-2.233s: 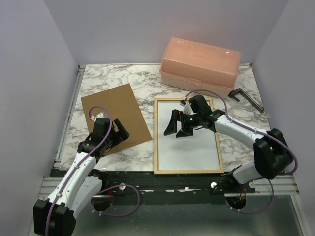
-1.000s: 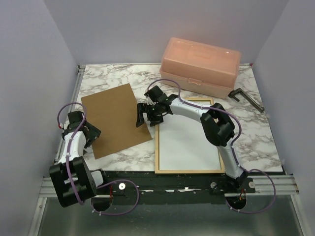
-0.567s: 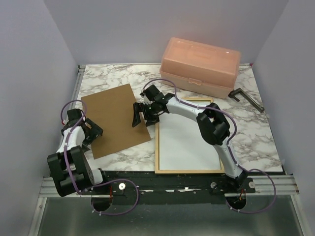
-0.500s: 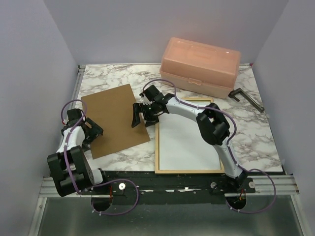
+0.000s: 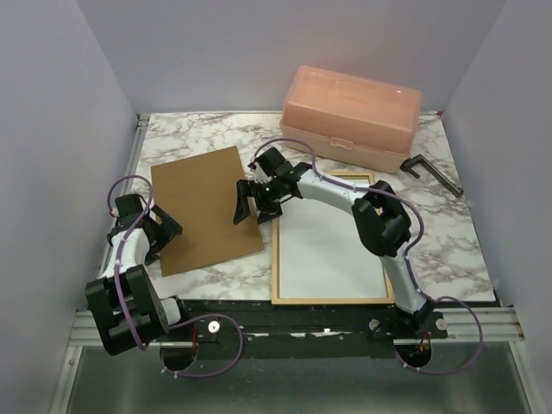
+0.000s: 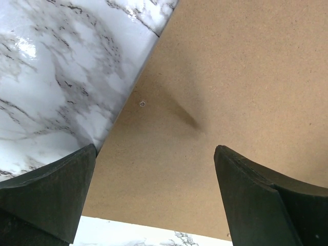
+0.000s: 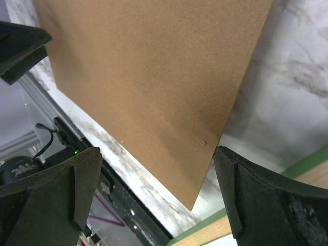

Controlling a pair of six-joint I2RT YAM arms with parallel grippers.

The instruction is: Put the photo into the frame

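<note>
**Status.** The frame (image 5: 332, 300) lies face down on the table (image 5: 431, 233), right of centre, with its pale wood back up. The photo (image 5: 332, 254) is not inside it yet; only the frame's white inside shows. The photo, a brown panel (image 5: 207, 203), lies on the table just left of the frame, turned at an angle to it. A peach box (image 5: 349, 112) stands at the far side.

**Grippers.** The right gripper (image 5: 248, 203) is at the panel's right edge, jaws spread wide and gripping nothing. The left gripper (image 5: 164, 231) is at the panel's near-left edge, also spread wide and empty. Each wrist view shows panel surface between its fingers.

**Step in hand.** Judged from this layout, the step is pickup of the photo to put it into the frame.

**Next move.**
1. Work a finger under a panel edge, since the panel lies flat.
2. Close on the edge.
3. Lift the panel and carry it right.
4. Square it to the frame opening before lowering.

Take care not to drag the panel across the frame.
</note>
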